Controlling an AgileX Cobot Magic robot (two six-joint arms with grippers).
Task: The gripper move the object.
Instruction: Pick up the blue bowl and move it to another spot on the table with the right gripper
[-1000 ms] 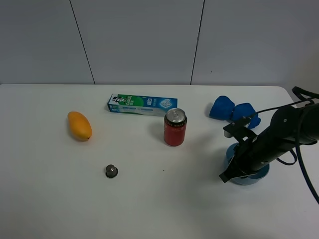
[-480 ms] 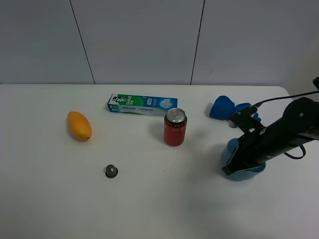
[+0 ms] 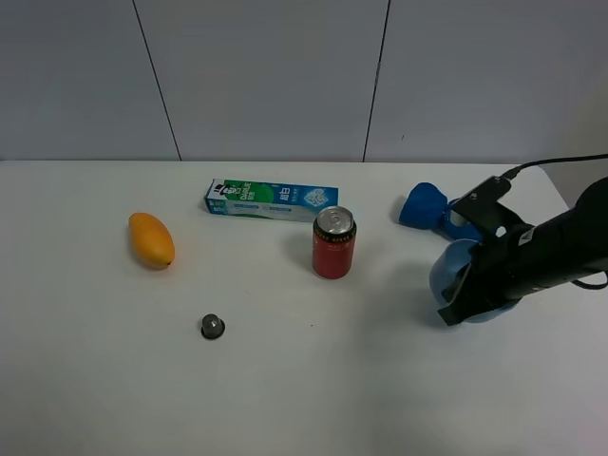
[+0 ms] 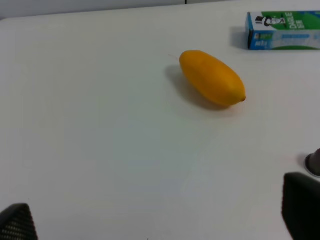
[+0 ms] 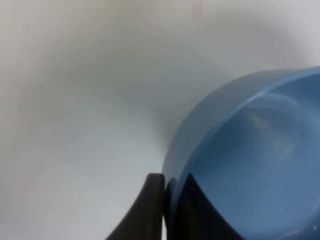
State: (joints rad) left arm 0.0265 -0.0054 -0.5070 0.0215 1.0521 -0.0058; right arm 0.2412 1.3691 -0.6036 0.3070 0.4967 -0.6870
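Observation:
A blue bowl [image 3: 455, 267] hangs tilted above the white table at the right, held by its rim. My right gripper [image 3: 459, 305] is shut on that rim. The right wrist view shows the fingers [image 5: 156, 199] pinching the edge of the bowl [image 5: 250, 165], one outside and one inside. My left gripper [image 4: 159, 220] is open and empty, its two dark fingertips wide apart, high above the table, with an orange mango [image 4: 212, 77] in its wrist view. The left gripper does not show in the exterior view.
On the table [image 3: 285, 380] are the mango [image 3: 151, 240] at the left, a toothpaste box [image 3: 273, 199] at the back, a red can [image 3: 333, 242] in the middle, a small metal cap [image 3: 213, 327] in front, and a blue crumpled thing [image 3: 425, 204] behind the bowl.
My right gripper has lifted the blue bowl off the table and carried it up and a little to the right, tilting it. Nothing else has moved.

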